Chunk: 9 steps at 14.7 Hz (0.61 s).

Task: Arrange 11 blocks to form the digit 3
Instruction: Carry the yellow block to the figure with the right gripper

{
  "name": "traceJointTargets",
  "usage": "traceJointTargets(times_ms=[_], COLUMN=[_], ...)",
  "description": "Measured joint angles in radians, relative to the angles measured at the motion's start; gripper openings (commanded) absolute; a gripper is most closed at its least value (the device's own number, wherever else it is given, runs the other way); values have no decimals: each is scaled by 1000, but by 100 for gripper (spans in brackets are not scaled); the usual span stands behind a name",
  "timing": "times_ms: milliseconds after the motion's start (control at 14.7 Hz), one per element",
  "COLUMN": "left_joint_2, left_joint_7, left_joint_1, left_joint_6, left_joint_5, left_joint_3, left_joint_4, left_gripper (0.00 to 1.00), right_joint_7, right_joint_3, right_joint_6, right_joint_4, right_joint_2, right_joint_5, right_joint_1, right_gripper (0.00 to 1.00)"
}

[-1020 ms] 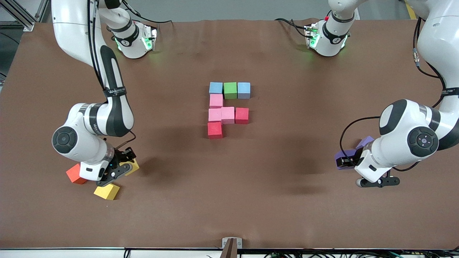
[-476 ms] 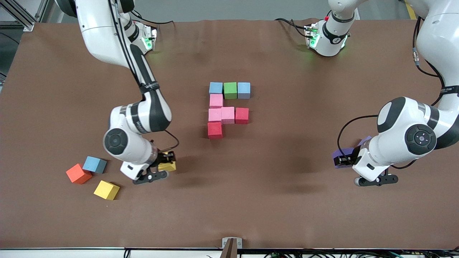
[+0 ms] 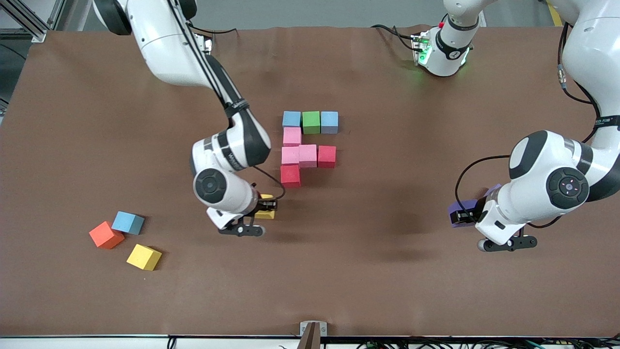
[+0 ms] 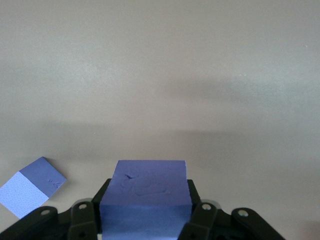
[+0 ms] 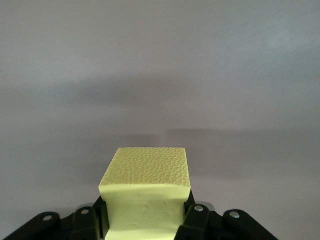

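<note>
**Ana:** Watching the right pincer (image 3: 260,214), you should worry most about the drop-off. It carries a yellow block (image 3: 266,213) in the air just short of the half-built figure (image 3: 308,145), and the nearest piece there is the red block (image 3: 290,175) at the figure's near corner. Come in too low or too close and you may shove that red one, and the pink blocks (image 3: 299,155) touching it would go crooked with it.

**Ben:** How firm is the hold?

**Ana:** Clenched on the yellow block; the right wrist view shows it seated squarely between the fingers (image 5: 192,216), so I judge a slip unlikely. Misplacement is your bigger risk: the lowest bar isn't started, so you have no edge to line up against except that red block.

**Ben:** And the other arm?

**Ana:** Your left pincer (image 3: 466,216) waits toward the left arm's end of the bench (image 3: 368,271), clamped on a purple block (image 4: 146,194), with a second purple block (image 4: 31,193) lying just beside it on the bench. If both arms head for the figure together, they could crowd each other. Spare blocks, one yellow (image 3: 144,257) and one blue (image 3: 128,222), sit with the orange cube (image 3: 106,235) toward the right arm's end.
</note>
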Motion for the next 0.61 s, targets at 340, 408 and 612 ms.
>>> traceJointTargets(times_ms=[340, 408, 612], left_joint_2=[0, 0, 0], left_joint_7=[0, 0, 0], left_joint_1=[0, 0, 0], left_joint_6=[0, 0, -9], left_joint_5=[0, 0, 0], left_joint_3=[-10, -15, -26], left_joint_4=[0, 0, 0], left_gripper=[34, 34, 34], right_joint_7=[108, 109, 109], right_joint_3=[3, 3, 3], right_joint_6=[1, 1, 0], right_joint_4=[79, 90, 109], right_joint_2=[75, 91, 116], right_joint_5=[0, 0, 0], right_joint_1=[63, 66, 67], right_gripper=[20, 20, 20])
